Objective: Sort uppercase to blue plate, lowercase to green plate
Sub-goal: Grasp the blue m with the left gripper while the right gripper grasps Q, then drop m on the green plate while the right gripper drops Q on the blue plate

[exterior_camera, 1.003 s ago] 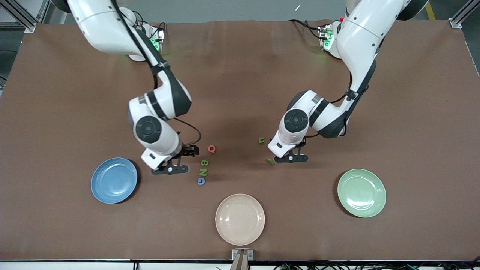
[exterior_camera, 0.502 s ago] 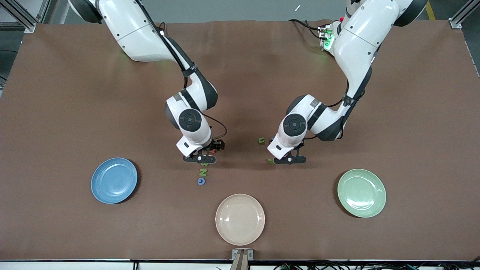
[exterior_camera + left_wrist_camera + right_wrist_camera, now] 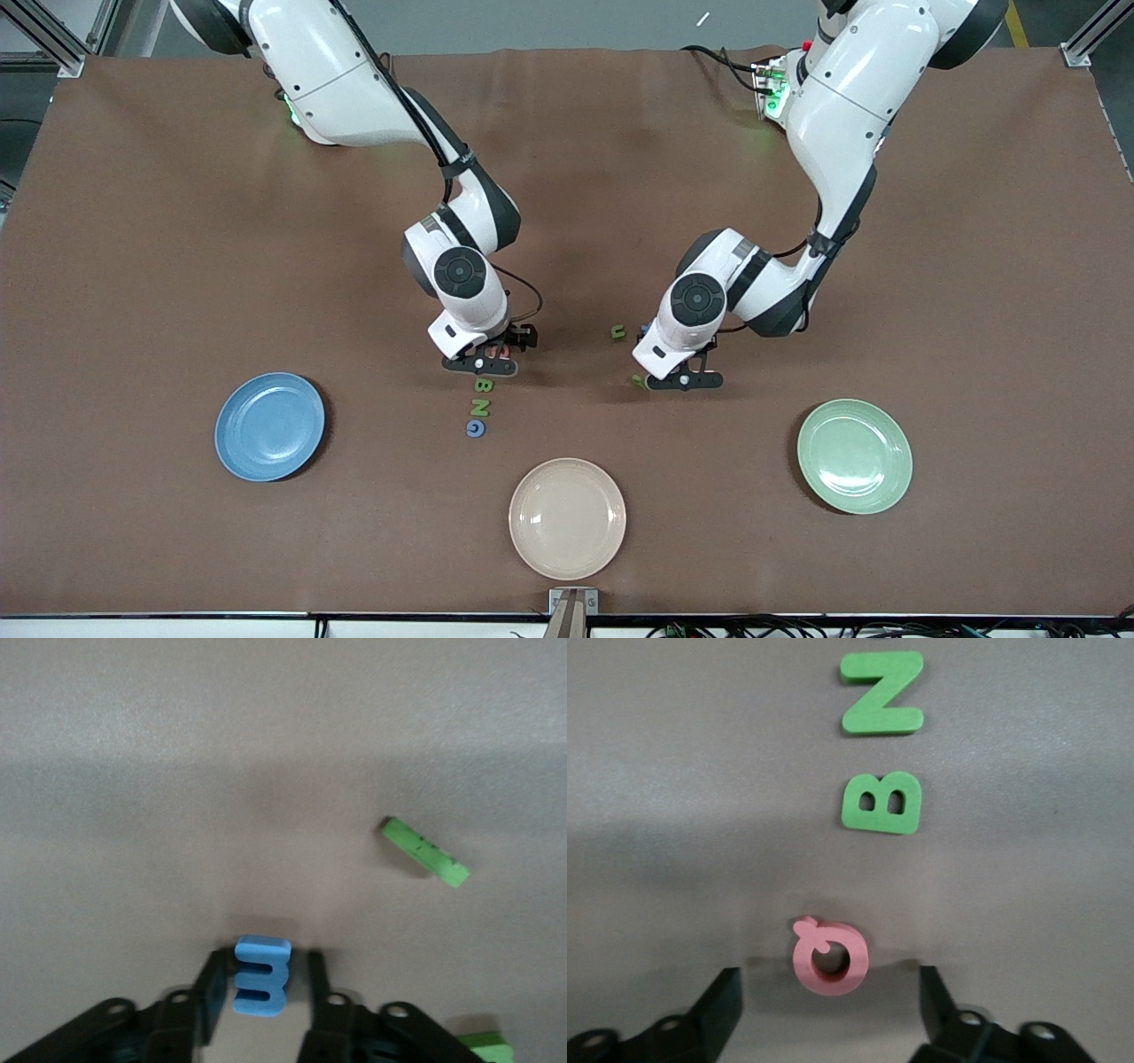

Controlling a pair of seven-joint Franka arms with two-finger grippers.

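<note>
The pink Q (image 3: 830, 957) lies flat on the table between the wide-apart fingers of my open right gripper (image 3: 830, 979), neither finger touching it. In the front view this gripper (image 3: 483, 361) stands low over the Q, with green B (image 3: 483, 385), green N (image 3: 479, 407) and blue G (image 3: 476, 428) in a row nearer the camera. My left gripper (image 3: 266, 958) is down at the table around the blue m (image 3: 261, 974), which lies flat; one finger touches it and a small gap shows at the other. Green u (image 3: 617, 332) and another green lowercase piece (image 3: 637, 381) lie beside the left gripper (image 3: 680, 379).
The blue plate (image 3: 270, 426) sits toward the right arm's end and the green plate (image 3: 854, 455) toward the left arm's end. Neither holds anything. A cream plate (image 3: 567, 517) lies between them, nearest the camera. Both forearms hang low over the middle of the table.
My right arm swung from beside the blue plate to the pink Q and came down around it. My left gripper came down while its fingers narrowed on the blue m.
</note>
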